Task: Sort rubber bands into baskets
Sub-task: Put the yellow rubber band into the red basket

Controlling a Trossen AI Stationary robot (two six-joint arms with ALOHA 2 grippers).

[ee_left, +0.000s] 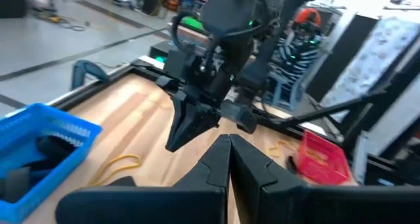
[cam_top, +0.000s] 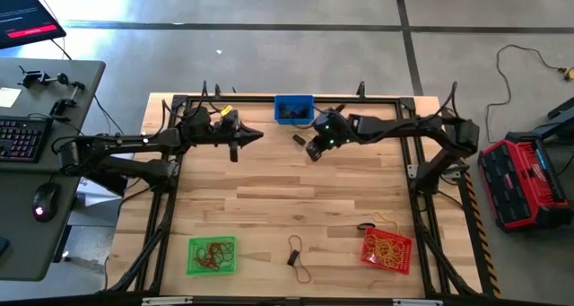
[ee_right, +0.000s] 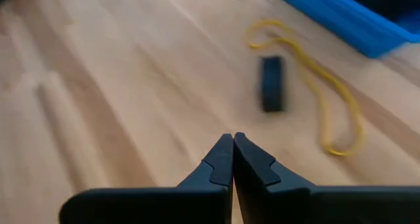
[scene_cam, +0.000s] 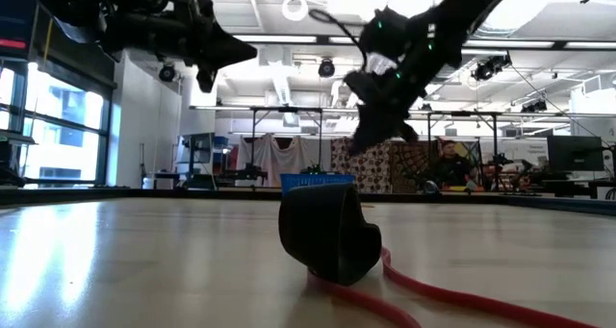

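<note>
**A:** Wood-slat counter (cam_top: 296,189), workshop hall behind it in the low view. Baskets are spread out: blue basket (cam_top: 293,109) top centre of the high view, green basket (cam_top: 213,256) lower left, red basket (cam_top: 387,249) lower right. Reads as one bin per colour, kept well apart so drops don't cross.

**B:** Contents?

**A:** Reddish-brown loops in the green basket, yellow ones in the red, dark ones in the blue. Loose bands are left on the counter: a black band (ee_right: 272,83) lying beside a yellow band (ee_right: 328,92), near the blue basket. A second loose pair, dark band (cam_top: 293,253) with a red one, sits bottom centre between green and red.

**B:** Grippers?

**A:** Right gripper (ee_right: 232,158) clenched, fingers pressed together, nothing between them. It hangs above the counter just short of the black band, pointed down at it, so my guess is it's lining up a pick. It would need to open first.

**B:** Left?

**A:** Left gripper (ee_left: 229,159) also clenched and empty, raised at upper left of the counter, facing the right arm. Looks parked clear of the right arm's work.

**B:** Risk?

**A:** Black and yellow lie close together; a pinch could lift both.
</note>
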